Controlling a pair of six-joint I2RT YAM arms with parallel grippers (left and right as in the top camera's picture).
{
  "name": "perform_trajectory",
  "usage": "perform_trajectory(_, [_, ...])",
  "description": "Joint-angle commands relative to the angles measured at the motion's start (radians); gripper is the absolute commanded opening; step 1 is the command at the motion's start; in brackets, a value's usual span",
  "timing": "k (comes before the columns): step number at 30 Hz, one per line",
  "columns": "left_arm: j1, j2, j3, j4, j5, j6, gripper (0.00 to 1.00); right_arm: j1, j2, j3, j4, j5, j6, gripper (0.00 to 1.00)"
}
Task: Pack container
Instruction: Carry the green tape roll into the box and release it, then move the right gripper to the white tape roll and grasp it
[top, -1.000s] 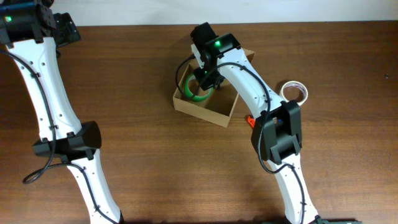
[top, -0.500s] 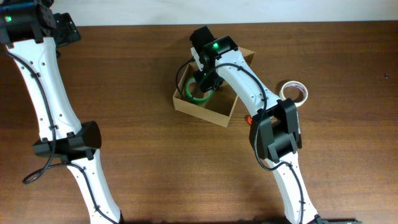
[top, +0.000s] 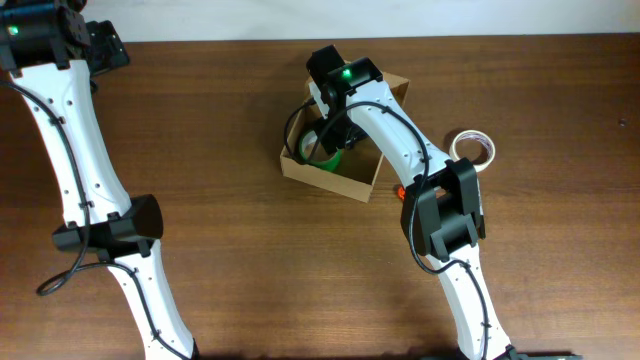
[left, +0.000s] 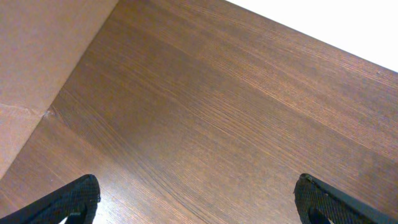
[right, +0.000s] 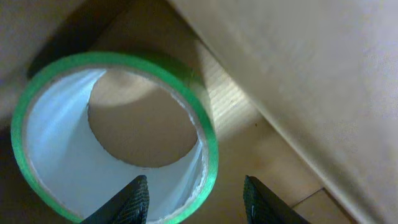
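The container (top: 352, 187) is an open tan cardboard box at the table's middle back, its flap lid (top: 395, 88) folded out behind. A green tape roll (top: 320, 148) with a white inner face lies in the box's left end; it also shows in the right wrist view (right: 118, 134). My right gripper (right: 196, 199) is open down inside the box, one finger inside the roll's ring and one outside its wall (top: 335, 132). My left gripper (left: 199, 199) is open and empty over bare table at the far left back (top: 105, 48).
A white tape roll (top: 473, 148) lies on the table right of the box. A small orange object (top: 398, 192) sits by the box's right front corner. A tan cardboard surface (left: 37, 68) fills the left of the left wrist view.
The green roll has tipped up a little in the box, showing more of its white inside. The box has shifted slightly right. The left arm has not moved.
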Motion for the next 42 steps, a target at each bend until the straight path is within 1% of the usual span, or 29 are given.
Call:
perform_trajectory(1, [0.004,-0.023,-0.008,-0.003,-0.003,0.009,1.00,-0.004,-0.095,0.008,-0.012,-0.019,-0.019,0.50])
perform_trajectory(4, [0.004,-0.023,-0.008,-0.003,-0.003,0.009,1.00,-0.005,-0.207,0.014,-0.036,0.012,-0.033,0.51])
perform_trajectory(5, [0.004,-0.023,-0.008,-0.003,-0.003,0.009,1.00,-0.005,-0.288,0.014,-0.051,0.039,-0.042,0.51])
perform_trajectory(9, [0.004,-0.023,-0.008,-0.003,-0.003,0.009,1.00,-0.015,-0.516,0.014,-0.070,0.143,-0.048,0.52])
perform_trajectory(11, [0.004,-0.023,-0.008,-0.003,-0.003,0.009,1.00,-0.052,-0.638,0.012,-0.077,0.191,-0.047,0.52])
perform_trajectory(12, [0.004,-0.023,-0.008,-0.003,-0.003,0.009,1.00,-0.097,-0.706,0.004,-0.076,0.198,-0.038,0.52])
perform_trajectory(15, [0.004,-0.023,-0.008,-0.003,-0.003,0.009,1.00,-0.242,-0.816,-0.056,-0.048,0.197,-0.001,0.52])
perform_trajectory(16, [0.004,-0.023,-0.008,-0.003,-0.003,0.009,1.00,-0.299,-0.843,-0.096,-0.029,0.196,0.011,0.52])
perform_trajectory(18, [0.004,-0.023,-0.008,-0.003,-0.003,0.009,1.00,-0.430,-0.891,-0.229,0.032,0.163,0.037,0.52])
perform_trajectory(19, [0.004,-0.023,-0.008,-0.003,-0.003,0.009,1.00,-0.472,-0.900,-0.286,0.059,0.135,0.041,0.55])
perform_trajectory(20, [0.004,-0.023,-0.008,-0.003,-0.003,0.009,1.00,-0.547,-0.906,-0.406,0.115,0.071,0.064,0.56])
perform_trajectory(23, [0.004,-0.023,-0.008,-0.003,-0.003,0.009,1.00,-0.638,-0.873,-0.602,0.206,0.013,0.143,0.59])
perform_trajectory(25, [0.004,-0.023,-0.008,-0.003,-0.003,0.009,1.00,-0.669,-0.827,-0.687,0.245,0.006,0.214,0.61])
perform_trajectory(26, [0.004,-0.023,-0.008,-0.003,-0.003,0.009,1.00,-0.678,-0.801,-0.709,0.259,0.005,0.225,0.61])
perform_trajectory(32, [0.004,-0.023,-0.008,-0.003,-0.003,0.009,1.00,-0.695,-0.592,-0.719,0.294,-0.024,0.341,0.60])
perform_trajectory(34, [0.004,-0.023,-0.008,-0.003,-0.003,0.009,1.00,-0.695,-0.537,-0.719,0.316,-0.060,0.348,0.60])
perform_trajectory(36, [0.004,-0.023,-0.008,-0.003,-0.003,0.009,1.00,-0.695,-0.495,-0.719,0.337,-0.098,0.353,0.60])
perform_trajectory(42, [0.004,-0.023,-0.008,-0.003,-0.003,0.009,1.00,-0.703,-0.410,-0.719,0.379,-0.101,0.402,0.60])
